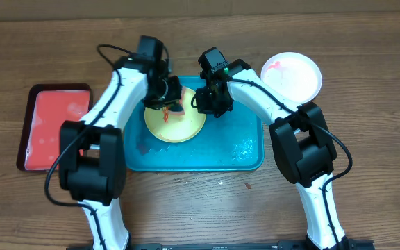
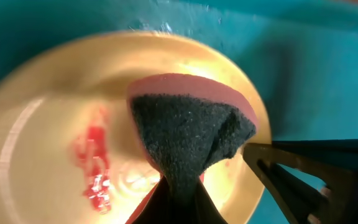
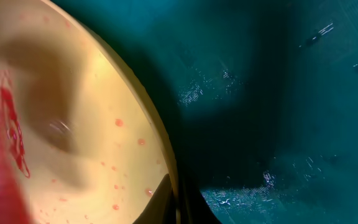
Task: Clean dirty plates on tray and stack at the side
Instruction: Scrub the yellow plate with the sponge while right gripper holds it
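The yellow-green plate (image 1: 176, 127) lies on the teal tray (image 1: 238, 149) and has a red sauce smear (image 2: 94, 168). My left gripper (image 1: 167, 97) is shut on a sponge (image 2: 188, 134), dark scrub side up, pink underneath, held over the plate's middle. My right gripper (image 1: 205, 103) is shut on the plate's right rim (image 3: 166, 168); small red specks dot the plate there. The white plate (image 1: 292, 75), with faint pink traces, sits on the table off the tray at the back right. The pale blue plate is out of view.
A red tray with dark rim (image 1: 53, 126) lies on the wooden table at the left. The teal tray floor is wet and shiny to the right of the plate (image 3: 278, 180).
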